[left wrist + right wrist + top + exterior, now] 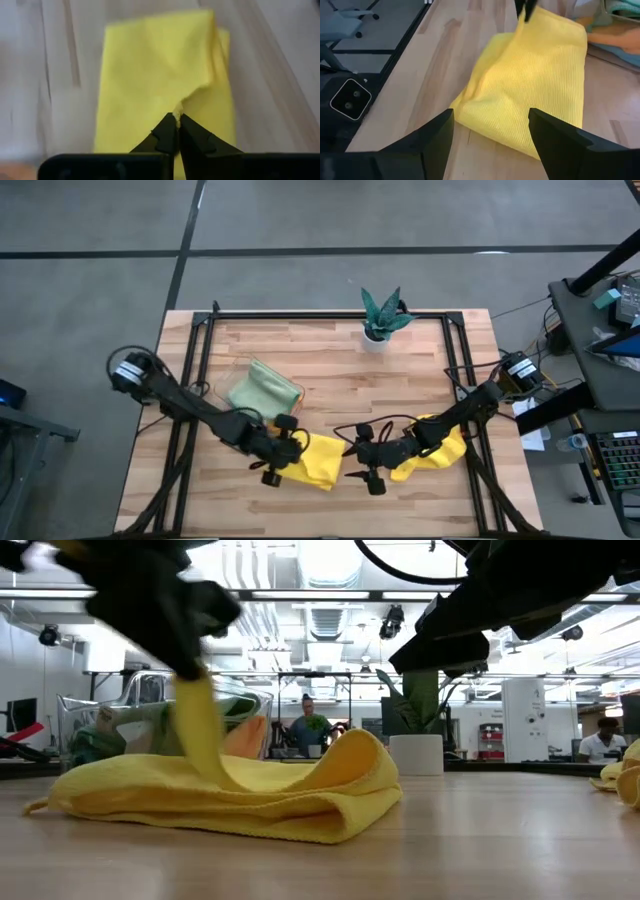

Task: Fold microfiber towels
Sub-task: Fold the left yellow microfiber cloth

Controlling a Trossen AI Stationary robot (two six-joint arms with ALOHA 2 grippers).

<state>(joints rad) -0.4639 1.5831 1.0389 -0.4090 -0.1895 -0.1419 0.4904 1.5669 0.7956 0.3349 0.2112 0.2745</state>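
- So, your left claw [176, 116] is pinched tight on a corner of the yellow towel [312, 460] at the table's front middle.
- Your right claw [490, 125] waits partly open, holding nothing.
- Another yellow towel [440, 452] still lies crumpled.
- Lots left.

This was a robotics lab or workshop with a grey concrete floor. A wooden table [330, 390] in a black metal frame stood beside a desk of electronics and cables [610, 330]. Behind it were exposed ceiling pipes and strip lights [320, 590], with people seated at workstations [306, 725].
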